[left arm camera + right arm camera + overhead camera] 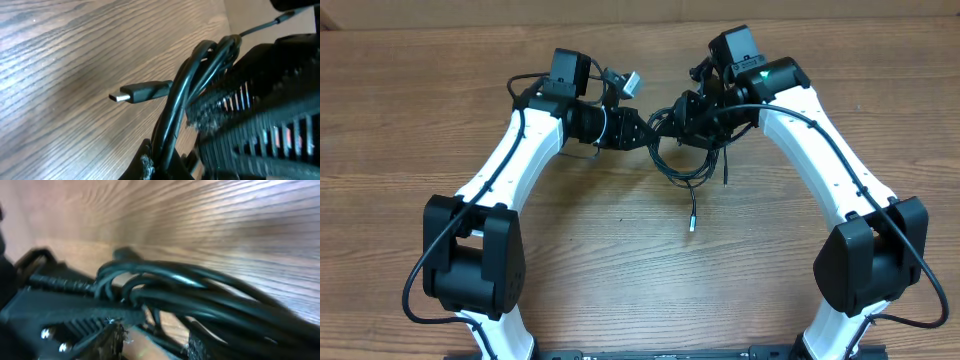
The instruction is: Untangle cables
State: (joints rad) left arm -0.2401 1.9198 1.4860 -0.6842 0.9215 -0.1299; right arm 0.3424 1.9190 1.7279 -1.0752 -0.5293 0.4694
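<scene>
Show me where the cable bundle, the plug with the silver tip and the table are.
cable bundle [200, 292], right wrist view, on the thick middle of the black cords.
plug [145, 91], left wrist view, on its black body behind the silver tip.
table [620, 290], overhead view, on bare wood.

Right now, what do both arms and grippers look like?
The left arm and right arm have white links and black joint housings, with a black wire along each. There is a green light near the right wrist. The left gripper and right gripper are black, with slotted fingers.
</scene>
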